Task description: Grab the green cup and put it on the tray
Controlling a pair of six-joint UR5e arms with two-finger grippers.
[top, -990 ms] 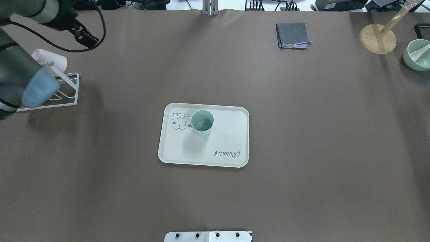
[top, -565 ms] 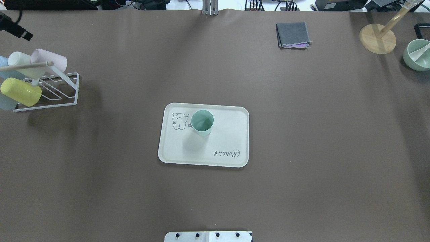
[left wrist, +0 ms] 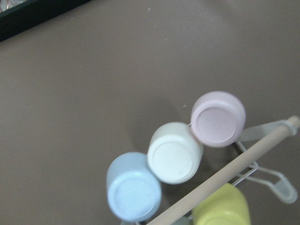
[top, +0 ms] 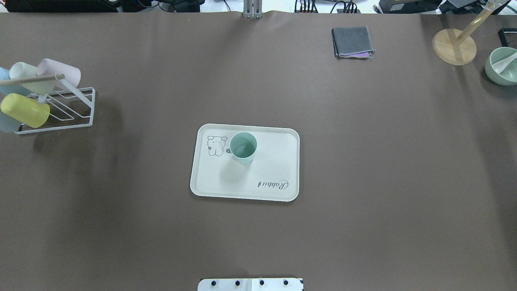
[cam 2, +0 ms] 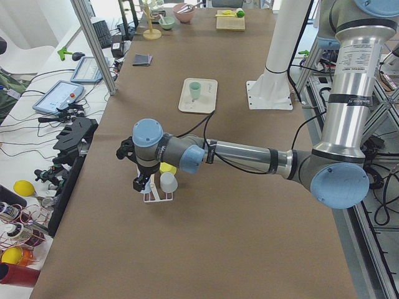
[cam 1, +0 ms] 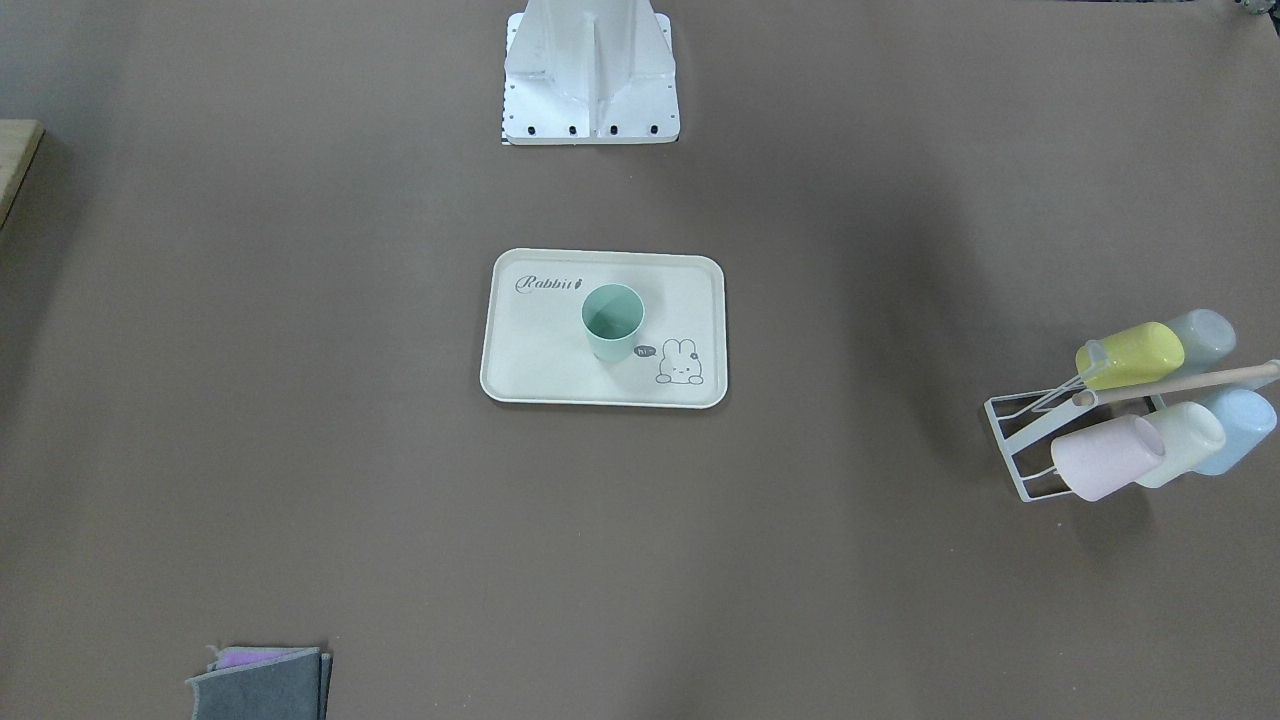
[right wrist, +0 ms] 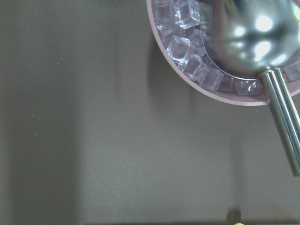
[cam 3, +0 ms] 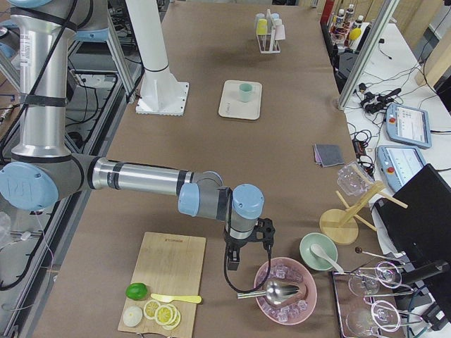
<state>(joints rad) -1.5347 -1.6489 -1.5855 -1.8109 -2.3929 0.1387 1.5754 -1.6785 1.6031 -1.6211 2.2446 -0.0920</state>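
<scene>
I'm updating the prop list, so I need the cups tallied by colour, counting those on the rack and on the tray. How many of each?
green cup, on the tray: 1
yellow cup, on the rack: 1
pink cup, on the rack: 1
cream-white cup, on the rack: 1
light blue cup, on the rack: 1
pale grey-blue cup, on the rack: 1
Total: 6

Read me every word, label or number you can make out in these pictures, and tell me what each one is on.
"Rabbit": script printed on the tray, in the corner opposite the rabbit drawing.
Speech bubble beside the rabbit drawing: too small to read for sure.
Small print on the wooden cutting board: too small to read.
The green cup bears no text.
</scene>
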